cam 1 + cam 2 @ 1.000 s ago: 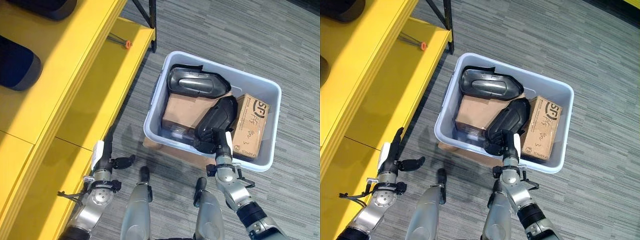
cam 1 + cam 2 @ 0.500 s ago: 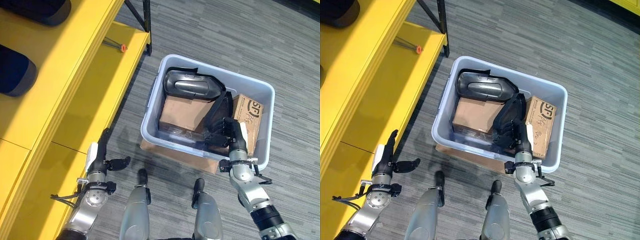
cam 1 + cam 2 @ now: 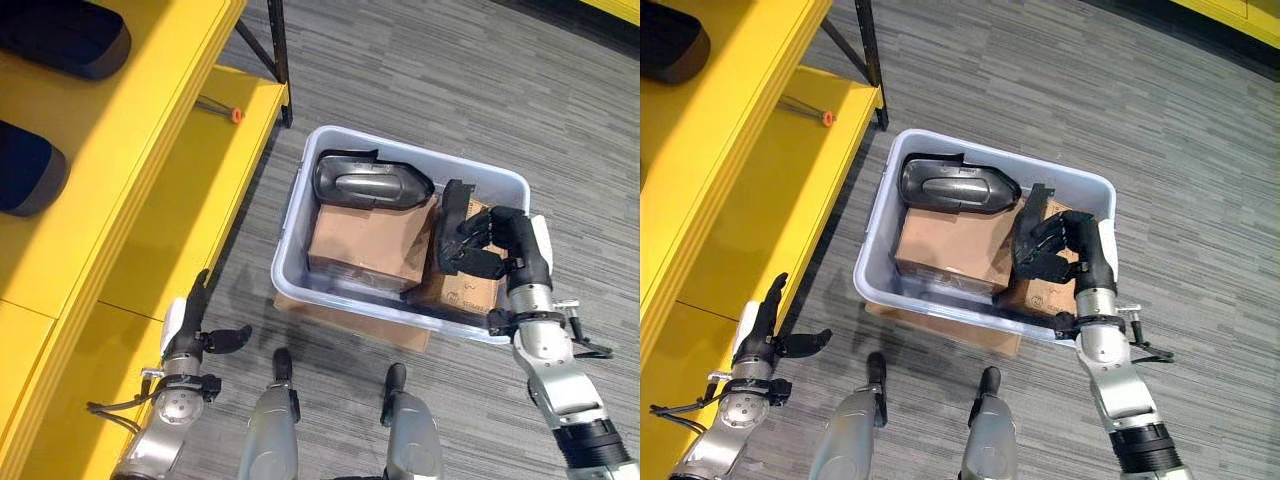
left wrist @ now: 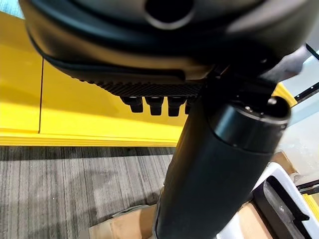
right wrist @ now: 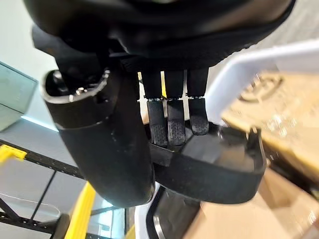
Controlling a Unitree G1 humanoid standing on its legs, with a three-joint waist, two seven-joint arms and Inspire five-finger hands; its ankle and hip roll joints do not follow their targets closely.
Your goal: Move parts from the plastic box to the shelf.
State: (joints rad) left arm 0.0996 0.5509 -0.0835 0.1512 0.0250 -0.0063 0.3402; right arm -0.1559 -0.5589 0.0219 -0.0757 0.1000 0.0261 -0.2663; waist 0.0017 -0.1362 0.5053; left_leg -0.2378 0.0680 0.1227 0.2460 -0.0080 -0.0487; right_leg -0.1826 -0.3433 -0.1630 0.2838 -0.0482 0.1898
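A grey plastic box [image 3: 289,222] stands on the carpet beside the yellow shelf [image 3: 150,200]. My right hand [image 3: 516,255] is over the box's right side, shut on a black moulded part [image 3: 452,232] that it holds on edge above a cardboard carton [image 3: 468,290]. In the right wrist view its fingers [image 5: 169,124] curl over the part's rim [image 5: 214,167]. A second black part [image 3: 368,182] lies at the back of the box, on a larger carton [image 3: 368,240]. My left hand [image 3: 186,328] hangs open by the shelf's lower board, holding nothing.
Two dark moulded parts [image 3: 62,35] [image 3: 25,170] lie on the upper shelf boards. A thin tool with an orange tip [image 3: 226,110] rests at the far end of the lower board, by a black shelf post [image 3: 277,60]. Grey carpet surrounds the box.
My right hand has raised the black part and carried it to the right, turning it on edge. The whole picture has shifted, so the camera moved. The left hand stays open.
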